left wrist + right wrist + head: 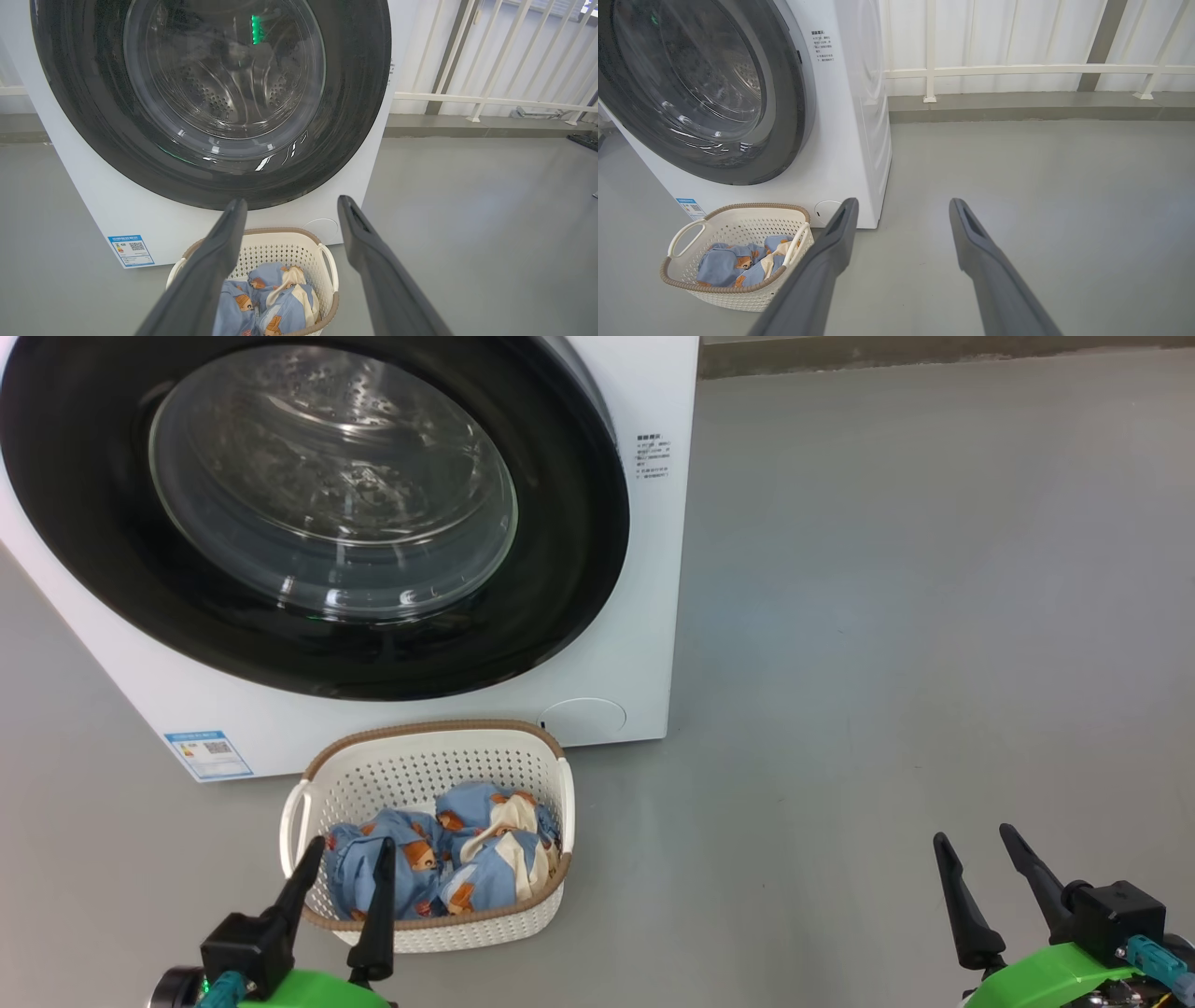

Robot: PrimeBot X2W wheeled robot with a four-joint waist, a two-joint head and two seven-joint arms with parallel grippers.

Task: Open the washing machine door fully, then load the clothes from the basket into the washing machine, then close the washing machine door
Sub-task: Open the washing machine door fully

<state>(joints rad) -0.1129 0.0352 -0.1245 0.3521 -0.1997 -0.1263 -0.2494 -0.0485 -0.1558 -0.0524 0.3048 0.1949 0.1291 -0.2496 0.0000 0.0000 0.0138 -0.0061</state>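
Washing machine door (308,513) is shut flat against the front of the washing machine (644,569), its round face turned toward the robot. The head view cuts off the door's top and left edge. Reflections on the bulging glass blur the drum holes behind it, and I cannot pick out a handle or hinge on the black rim. The small print on the blue label (208,753) is too fine to read.

The basket (420,765) stands on the floor (887,616) just in front of the machine, below the door and beside the round filter cap (583,721). Whether it touches the front panel is unclear. Its long axis runs along the machine's front, with a handle at each end. The clothes (448,863) lie crumpled in its bottom, well under the rim.

The left gripper (351,842) hangs before the basket's near left corner, with its fingers spread wide, holding nothing and hiding part of the fabric. The right gripper (973,833) is well apart to the right over bare floor, fingers equally wide and empty.

Open grey floor stretches right of the machine to a white railing (1017,70).
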